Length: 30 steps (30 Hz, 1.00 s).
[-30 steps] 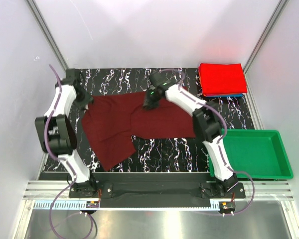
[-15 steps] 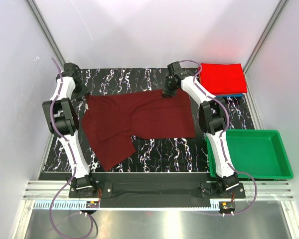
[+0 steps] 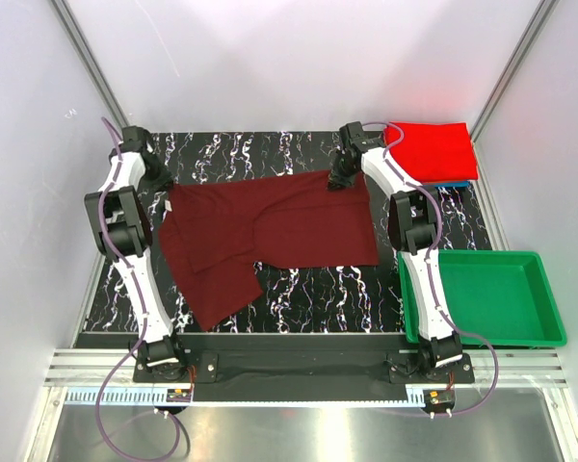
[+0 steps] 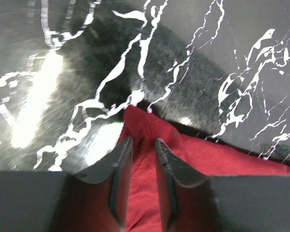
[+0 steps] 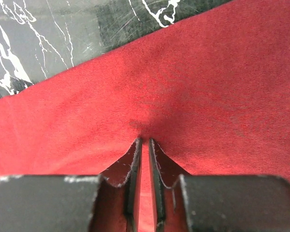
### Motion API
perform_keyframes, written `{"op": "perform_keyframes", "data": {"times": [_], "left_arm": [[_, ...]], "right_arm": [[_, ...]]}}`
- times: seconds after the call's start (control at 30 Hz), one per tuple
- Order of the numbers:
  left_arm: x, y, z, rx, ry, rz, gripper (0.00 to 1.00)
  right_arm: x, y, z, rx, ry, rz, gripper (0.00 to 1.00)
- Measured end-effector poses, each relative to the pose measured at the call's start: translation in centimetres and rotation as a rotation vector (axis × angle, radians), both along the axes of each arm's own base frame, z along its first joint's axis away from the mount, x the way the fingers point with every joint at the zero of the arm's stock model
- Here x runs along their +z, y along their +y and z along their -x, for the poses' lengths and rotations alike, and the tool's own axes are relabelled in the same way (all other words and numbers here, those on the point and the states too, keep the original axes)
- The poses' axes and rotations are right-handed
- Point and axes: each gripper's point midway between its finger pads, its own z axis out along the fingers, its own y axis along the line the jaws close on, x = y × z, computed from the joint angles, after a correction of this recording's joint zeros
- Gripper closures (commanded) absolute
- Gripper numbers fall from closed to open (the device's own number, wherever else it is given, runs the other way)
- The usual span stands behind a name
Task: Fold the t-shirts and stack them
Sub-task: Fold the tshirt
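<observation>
Shows maroon shirt (image 3: pixel 270 226) spread flat at centre, far left corner pinched between nearly closed fingers of left gripper (image 4: pixel 142 145), right gripper (image 5: pixel 144 147) on the cloth inside the far edge. Shows folded red shirt (image 3: pixel 429 151) far right, covering blue shirt (image 3: pixel 445 184) except 1 thin edge.

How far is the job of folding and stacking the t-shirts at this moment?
Done: a folded red shirt lies in the far right corner on a blue shirt, seen only as an edge. In hand: the maroon shirt lies spread, unfolded; the left gripper pinches the far left corner and the right gripper is on the cloth inside the far edge. Left: fold it and stack it.
</observation>
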Motion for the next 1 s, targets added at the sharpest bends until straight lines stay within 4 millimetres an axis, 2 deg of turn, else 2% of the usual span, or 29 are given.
{"op": "perform_keyframes", "data": {"times": [0.03,0.07,0.17,0.33,0.43,0.57,0.7,0.73,0.77,0.87,1.0], "left_arm": [[-0.3,-0.2,-0.2,-0.007,-0.004,0.011,0.97],[-0.7,-0.4,-0.4,-0.008,-0.004,0.025,1.00],[-1.5,-0.4,-0.9,-0.008,-0.007,0.053,1.00],[-0.9,0.9,-1.4,0.059,-0.032,0.078,1.00],[-0.7,1.8,-1.8,0.103,-0.043,0.094,1.00],[-0.4,2.2,-3.2,0.118,-0.075,0.119,1.00],[-0.5,1.8,-3.9,0.100,-0.088,0.147,0.80],[-0.4,1.7,-3.9,0.097,-0.090,0.153,0.69],[-0.3,1.6,-3.9,0.091,-0.092,0.154,0.63],[0.1,1.7,-4.0,0.090,-0.097,0.154,0.60],[1.0,2.1,-2.6,0.107,-0.062,0.128,0.50]], "right_arm": [[0.0,-0.1,0.0,-0.004,0.000,0.000,0.84],[0.0,-0.1,0.0,-0.005,0.000,0.000,0.85],[-0.1,-0.3,-0.2,-0.021,0.005,-0.004,0.87],[-0.2,-1.6,-0.6,-0.078,0.011,0.016,0.91],[-0.3,-2.4,-0.9,-0.124,0.019,0.024,0.90],[-0.3,-2.7,-1.0,-0.151,0.024,0.014,0.88],[-0.2,-2.4,-1.3,-0.153,0.019,-0.008,0.82],[-0.2,-2.4,-1.4,-0.151,0.016,-0.016,0.80],[-0.1,-2.3,-1.5,-0.148,0.013,-0.027,0.79],[0.0,-2.2,-1.5,-0.140,0.012,-0.041,0.72],[0.3,-2.2,-1.3,-0.120,0.015,-0.042,0.67]]}}
